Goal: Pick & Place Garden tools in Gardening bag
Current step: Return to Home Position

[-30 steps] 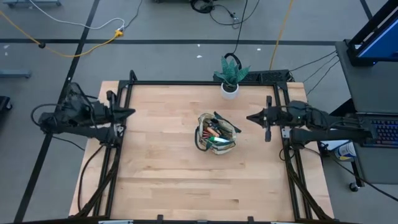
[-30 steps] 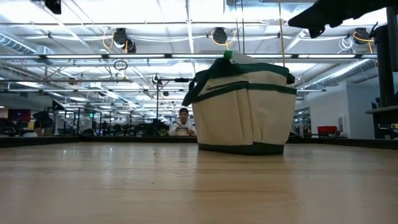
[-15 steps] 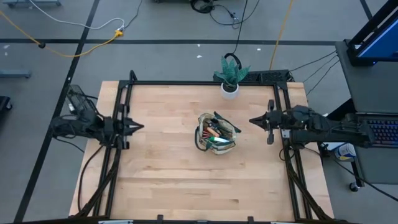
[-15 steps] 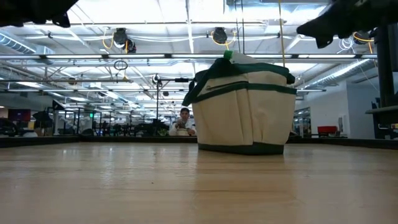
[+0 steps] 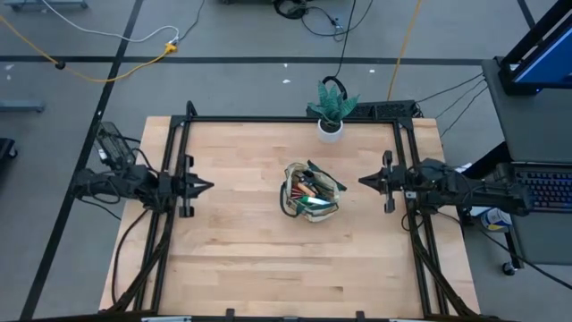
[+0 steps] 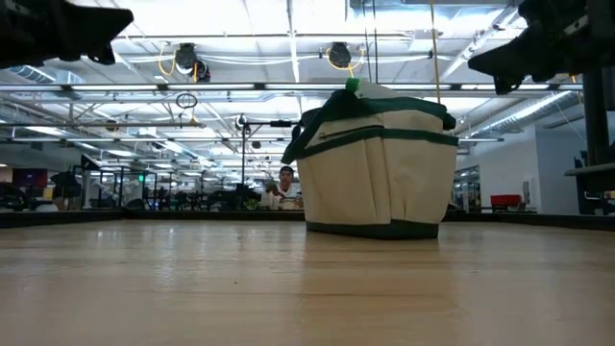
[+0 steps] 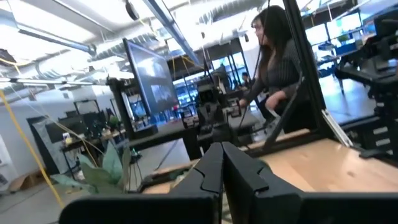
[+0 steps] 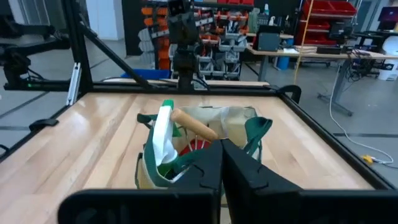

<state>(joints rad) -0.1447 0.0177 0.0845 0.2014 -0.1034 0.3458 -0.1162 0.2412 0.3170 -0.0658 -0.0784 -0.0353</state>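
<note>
Gardening bag (image 5: 312, 190): upright at the table's centre, mouth open. The garden tools (image 8: 191, 125) sit inside, a wooden handle poking up, so nothing looks left to fetch.
Left gripper (image 5: 204, 185): at the bag's 9 o'clock, well apart, fingers pressed together, empty.
Right gripper (image 5: 364, 179): at 3 o'clock, likewise closed on nothing — a resting pose, I judge.
Table (image 5: 250, 259): pale wood, black frame; potted plant (image 5: 330, 121) at its 12 o'clock edge.
Room: open workshop — a person (image 6: 285, 185) sits beyond the bag.
</note>
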